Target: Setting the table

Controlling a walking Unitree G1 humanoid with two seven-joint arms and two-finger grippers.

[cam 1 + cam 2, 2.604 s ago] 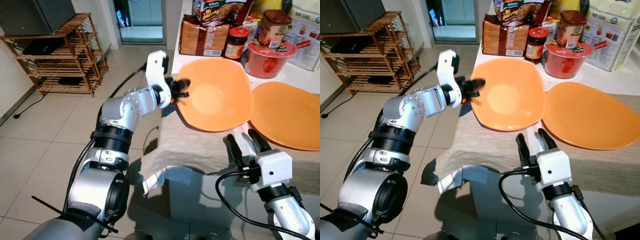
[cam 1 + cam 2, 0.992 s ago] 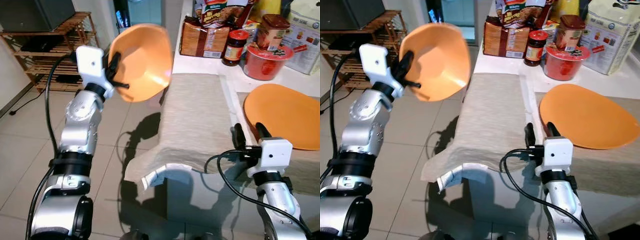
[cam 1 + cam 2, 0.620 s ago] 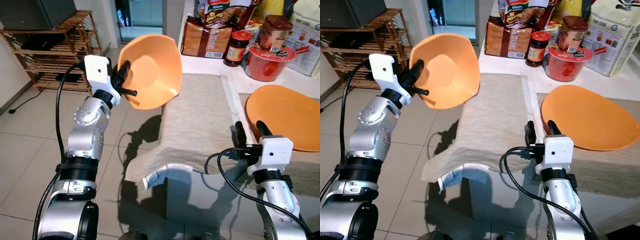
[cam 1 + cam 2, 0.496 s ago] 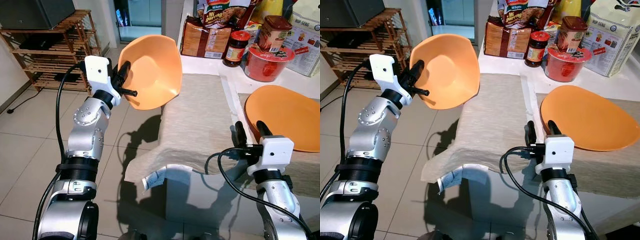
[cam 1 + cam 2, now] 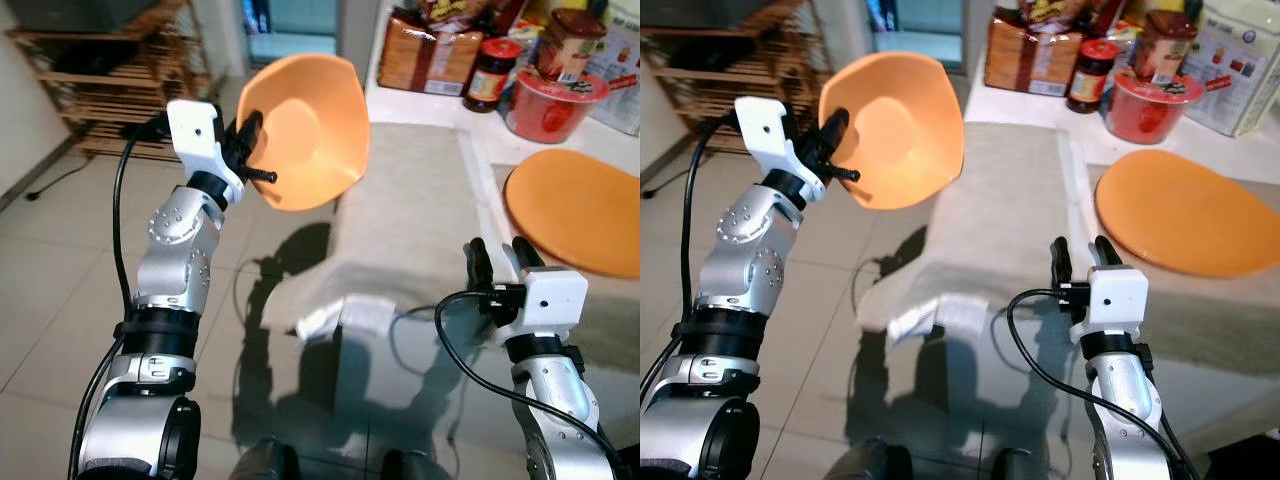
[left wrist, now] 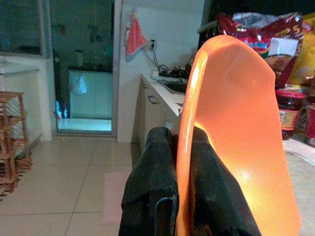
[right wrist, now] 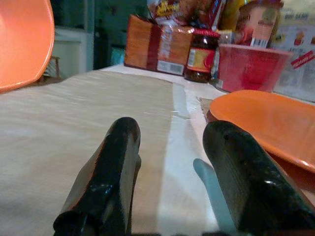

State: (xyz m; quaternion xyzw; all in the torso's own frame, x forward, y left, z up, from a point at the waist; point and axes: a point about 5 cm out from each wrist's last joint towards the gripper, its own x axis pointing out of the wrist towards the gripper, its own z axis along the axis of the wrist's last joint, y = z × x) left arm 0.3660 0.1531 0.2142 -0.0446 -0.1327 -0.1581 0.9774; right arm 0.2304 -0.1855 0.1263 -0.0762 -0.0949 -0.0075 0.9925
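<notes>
Orange bowl (image 5: pixel 308 130) up in air, tipped on side, left of table (image 5: pixel 420 215), over tiled floor (image 5: pixel 60 300). Left gripper (image 5: pixel 247 160) holds it; black fingers (image 6: pixel 150 191) pinch bowl rim, one each side. Wooden rack (image 5: pixel 110 90) far left of table. Grey cloth (image 5: pixel 400 240) on table, corner hanging off edge. Right gripper (image 5: pixel 497 262) low at table's near edge, fingers (image 7: pixel 115 167) spread apart, holding nothing. Orange plate (image 5: pixel 575 210) flat on table, right of cloth. Red tub (image 5: pixel 552 100), jars, food packs at table's back.
</notes>
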